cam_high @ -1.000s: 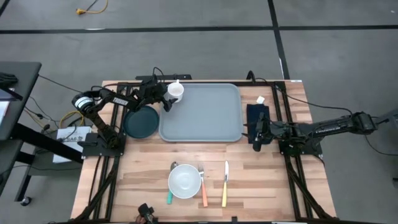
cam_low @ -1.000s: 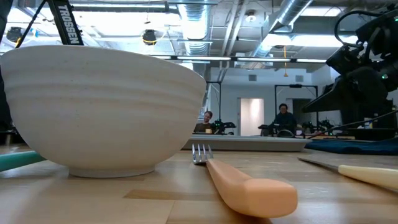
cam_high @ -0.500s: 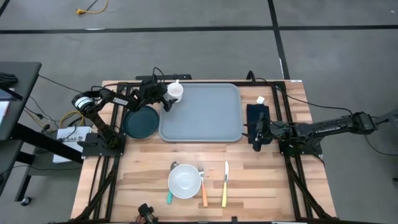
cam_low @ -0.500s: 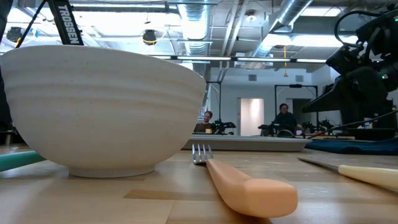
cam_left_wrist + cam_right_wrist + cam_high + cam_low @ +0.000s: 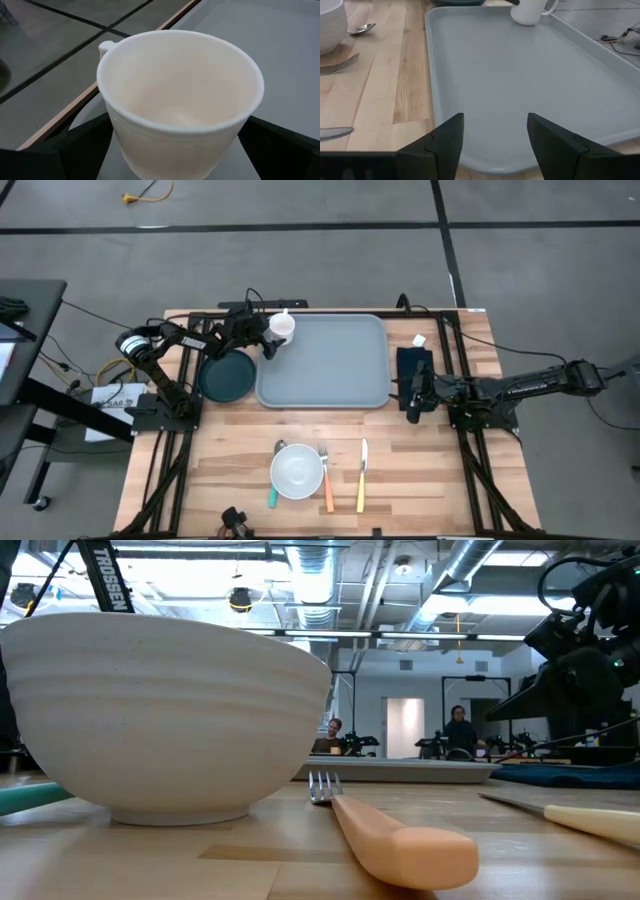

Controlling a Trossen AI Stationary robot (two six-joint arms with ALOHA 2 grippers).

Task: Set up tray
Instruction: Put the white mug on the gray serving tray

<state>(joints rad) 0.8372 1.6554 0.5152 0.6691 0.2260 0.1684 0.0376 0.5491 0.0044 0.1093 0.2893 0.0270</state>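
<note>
Open around a white cup point(image 5: 284, 326) at the tray point(image 5: 330, 370) corner, the left claw point(image 5: 268, 335) begins setup; the right claw point(image 5: 495, 137), partly open, faces the bare tray beside it.

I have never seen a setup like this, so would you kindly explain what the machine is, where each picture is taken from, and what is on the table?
It is a robot with two dark arms at a wooden table. One picture looks straight down, one sits at table-top height, and one camera rides on each wrist. The left gripper is open around a white cup at the far left corner of the grey-blue tray. The right gripper waits open at the tray's right edge, over a black napkin. A teal plate lies left of the tray. Nearer the front lie a white bowl, fork, knife and spoon.
</note>
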